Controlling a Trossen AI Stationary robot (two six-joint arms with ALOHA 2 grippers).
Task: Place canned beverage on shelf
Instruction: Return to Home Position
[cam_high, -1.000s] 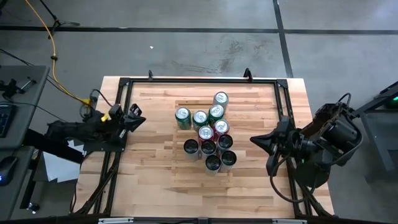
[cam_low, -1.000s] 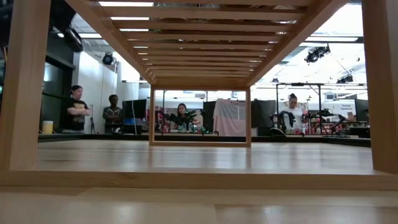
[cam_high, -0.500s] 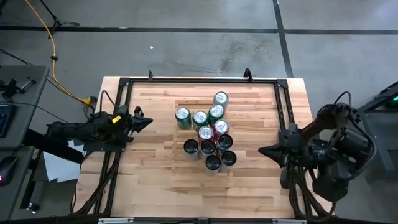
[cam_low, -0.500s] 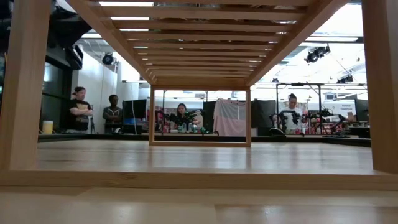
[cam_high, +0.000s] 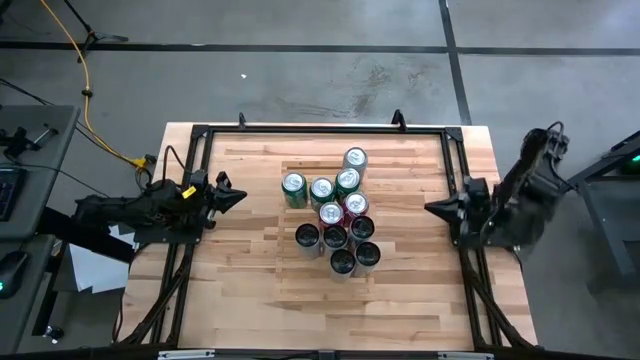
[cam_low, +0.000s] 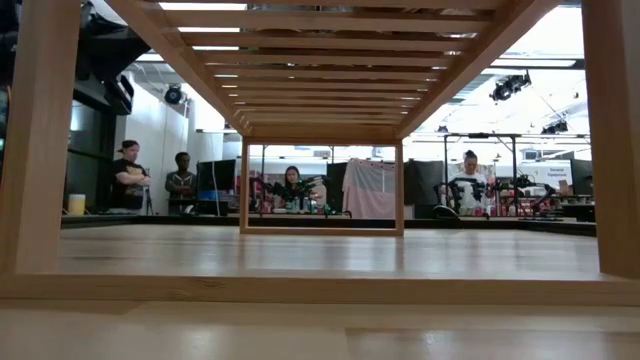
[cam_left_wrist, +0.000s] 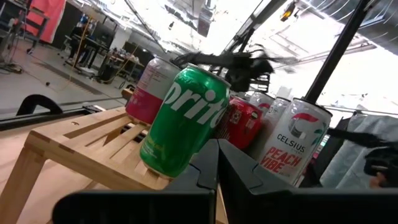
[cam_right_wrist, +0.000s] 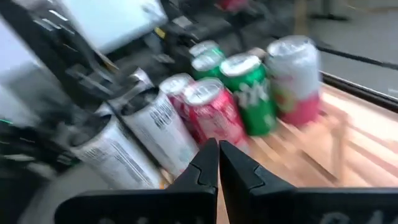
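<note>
The shelf (cam_high: 306, 166) sits in the middle of the tabletop (cam_high: 240, 285), and a tight cluster of cans (cam_high: 335, 238) stands upright on its slats. In the high view the green cans (cam_high: 321, 190) lie toward the top of the cluster, two red cans (cam_high: 331, 214) sit in the middle, and the dark-topped pale ones are at the lower end. Several seem to touch their neighbours, though from above this is hard to confirm.

In the left wrist view a green Sprite can (cam_left_wrist: 183, 121) stands nearest on the shelf's edge. A pink can (cam_left_wrist: 149, 90) is behind it and a Celsius can (cam_left_wrist: 292, 149) is off to one side.

The left gripper (cam_high: 238, 196) hangs over the table's left side, well apart from the cans and pointing at them. Its fingers are pressed together and hold nothing. The right gripper (cam_high: 430, 208) is at the table's right edge, also aimed at the cluster. Its fingers are closed on each other and empty.

The low view looks through the shelf's wooden frame to people (cam_low: 128, 175) standing in the room beyond.
</note>
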